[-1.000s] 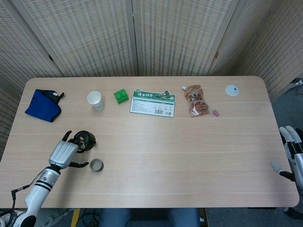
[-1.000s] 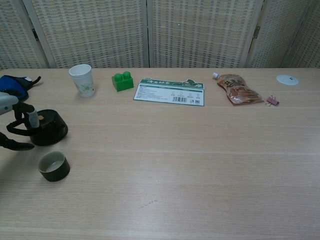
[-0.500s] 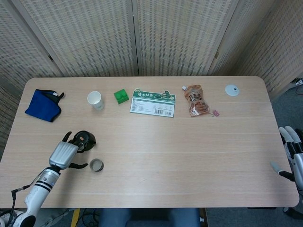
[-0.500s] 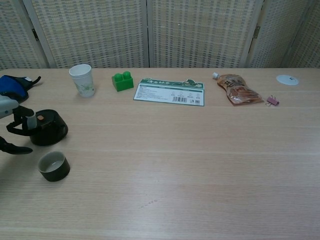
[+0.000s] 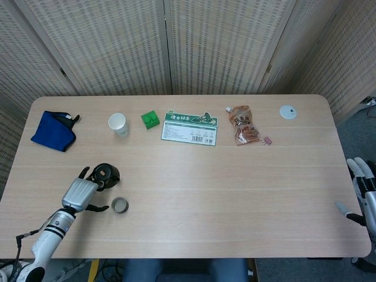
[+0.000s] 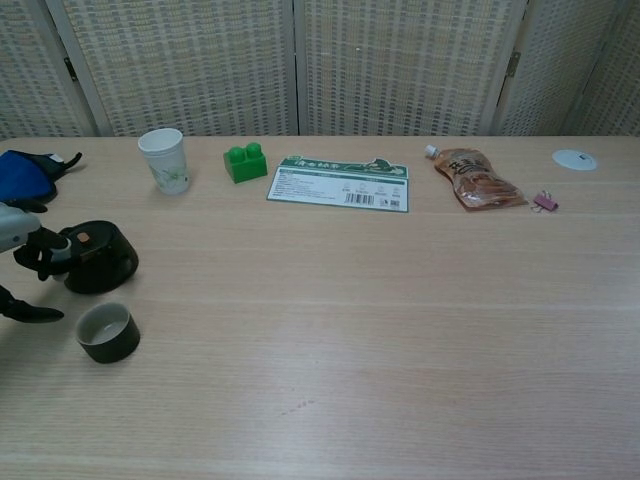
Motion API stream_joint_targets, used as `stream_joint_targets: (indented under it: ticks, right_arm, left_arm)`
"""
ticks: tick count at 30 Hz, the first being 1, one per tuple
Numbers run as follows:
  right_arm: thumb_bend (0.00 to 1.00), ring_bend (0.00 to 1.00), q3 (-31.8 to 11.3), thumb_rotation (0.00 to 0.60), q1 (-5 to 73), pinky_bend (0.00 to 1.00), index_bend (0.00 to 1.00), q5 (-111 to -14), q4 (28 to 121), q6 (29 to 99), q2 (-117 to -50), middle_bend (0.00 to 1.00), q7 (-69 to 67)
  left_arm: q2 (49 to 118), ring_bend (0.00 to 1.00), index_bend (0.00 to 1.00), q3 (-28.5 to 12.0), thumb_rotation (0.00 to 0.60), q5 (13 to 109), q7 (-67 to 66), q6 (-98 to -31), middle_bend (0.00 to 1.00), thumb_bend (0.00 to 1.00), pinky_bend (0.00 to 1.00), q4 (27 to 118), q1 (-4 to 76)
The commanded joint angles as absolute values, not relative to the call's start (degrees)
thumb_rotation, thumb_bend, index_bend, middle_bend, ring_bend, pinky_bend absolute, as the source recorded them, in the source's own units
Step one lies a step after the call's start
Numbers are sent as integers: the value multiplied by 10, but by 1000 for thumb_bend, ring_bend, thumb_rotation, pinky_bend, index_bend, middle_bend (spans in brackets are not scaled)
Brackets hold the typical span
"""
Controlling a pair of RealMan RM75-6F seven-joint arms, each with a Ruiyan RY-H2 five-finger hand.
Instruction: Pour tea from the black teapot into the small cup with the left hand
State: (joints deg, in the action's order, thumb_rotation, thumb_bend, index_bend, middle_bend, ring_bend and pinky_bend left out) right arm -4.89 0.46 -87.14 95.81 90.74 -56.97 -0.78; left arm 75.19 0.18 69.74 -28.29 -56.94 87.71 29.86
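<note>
Teapot (image 6: 97, 257) upright on surface (image 6: 400, 300), spout hidden, my left hand (image 5: 80, 191) fingers around its handle side, grip unclear, cup (image 6: 107, 331) just beside.

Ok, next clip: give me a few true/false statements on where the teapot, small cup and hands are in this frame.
1. The teapot stands upright on the table. True.
2. The small cup lies tipped on its side. False: it stands upright, nearer the front edge than the teapot.
3. The left hand is beside the teapot, fingers at its side. True, though whether it grips cannot be told.
4. The right hand holds the paper cup. False: it hangs off the right edge of the table, holding nothing; the paper cup stands alone at the back.
5. The green block sits between the paper cup and the card. True.
</note>
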Motion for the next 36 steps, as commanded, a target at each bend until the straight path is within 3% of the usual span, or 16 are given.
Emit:
stream_joint_targets:
  ticks: [1,15,21,36]
  right_arm:
    - [137,0,-49,600,5,2,69,-871,958,907,-570,81,-8]
    - [136,0,-49,600,5,2,70,-868,958,904,-573,81,-6]
    - [136,0,-50,600,5,2,70,-867,957,905,-575,81,-7]
    - [136,0,-53,600,3,2,69,-864,953,909,-576,81,-13]
  left_arm:
    - [750,375,442,2,268,695,-282,-565,447,154,0,878,301]
    - [737,397,478,3,181,661,-262,-518,488,154,0,887,315]
    - [733,444,541,0,137,653,-245,-506,559,153,0,892,320]
    - [743,770,846,-16,26,694,-147,-515,931,127,0,865,321]
